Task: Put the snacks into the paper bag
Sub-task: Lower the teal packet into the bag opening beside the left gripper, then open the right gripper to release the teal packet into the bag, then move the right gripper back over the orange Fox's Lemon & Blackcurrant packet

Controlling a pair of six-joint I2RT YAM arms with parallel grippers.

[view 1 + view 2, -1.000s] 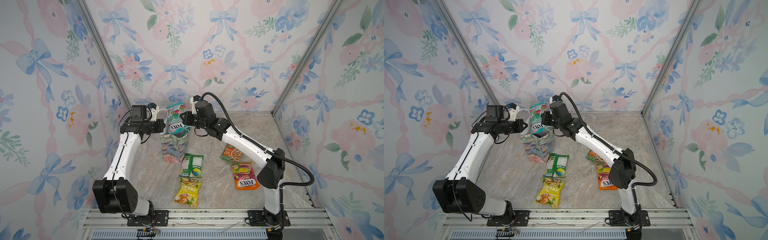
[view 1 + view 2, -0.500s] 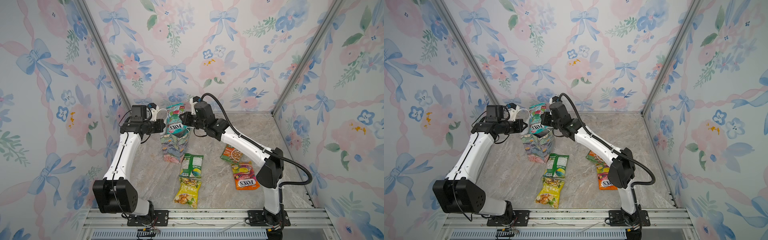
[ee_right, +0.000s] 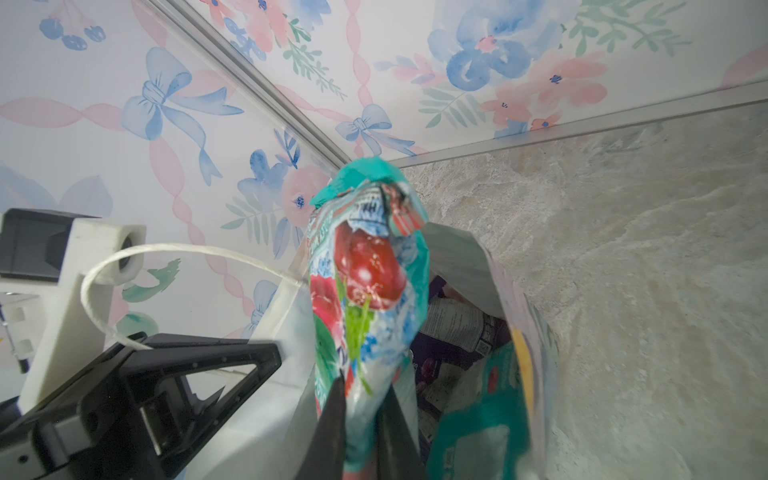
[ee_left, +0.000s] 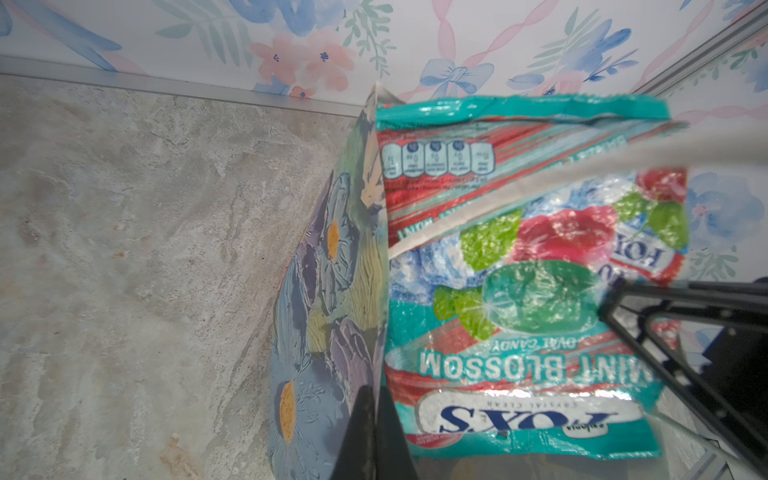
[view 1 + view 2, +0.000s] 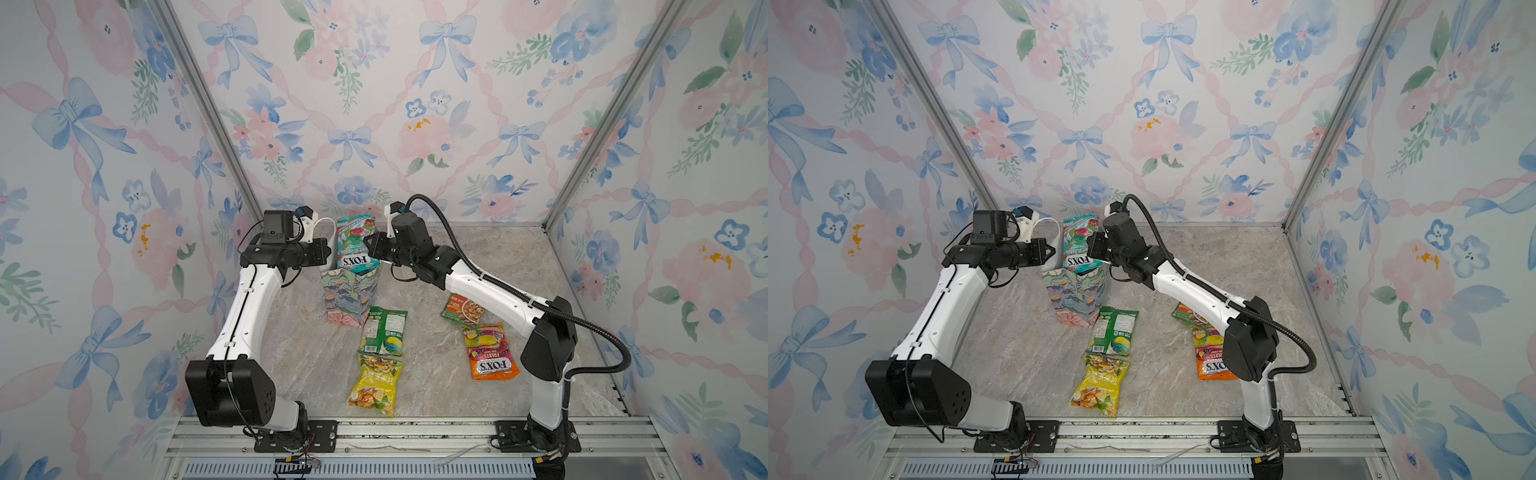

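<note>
Top views, working out from the rail (image 5: 395,432): nearest me the yellow packet (image 5: 375,384) lies flat on the table (image 5: 291,353), with the green packet (image 5: 383,331) end to end just beyond it. To the right is the orange packet (image 5: 490,353), and past it a nut packet (image 5: 461,309) with one side tucked under the right arm (image 5: 490,291).

Farther back the paper bag (image 5: 351,297) stands upright. The left gripper (image 4: 372,399) has its fingers pressed together on the bag's side wall near the rim, and the white cord handle (image 3: 137,266) loops over it.

The right gripper (image 3: 361,399) is clamped on the teal packet (image 5: 356,245). That packet hangs logo-down over the bag's mouth, its lower edge about level with the rim. I cannot tell how far it dips inside.

Down in the bag, the right wrist view gives me a purple packet (image 3: 430,368) and a second teal packet (image 3: 478,419). Both are dim and blurred, so I cannot count what else lies there.
</note>
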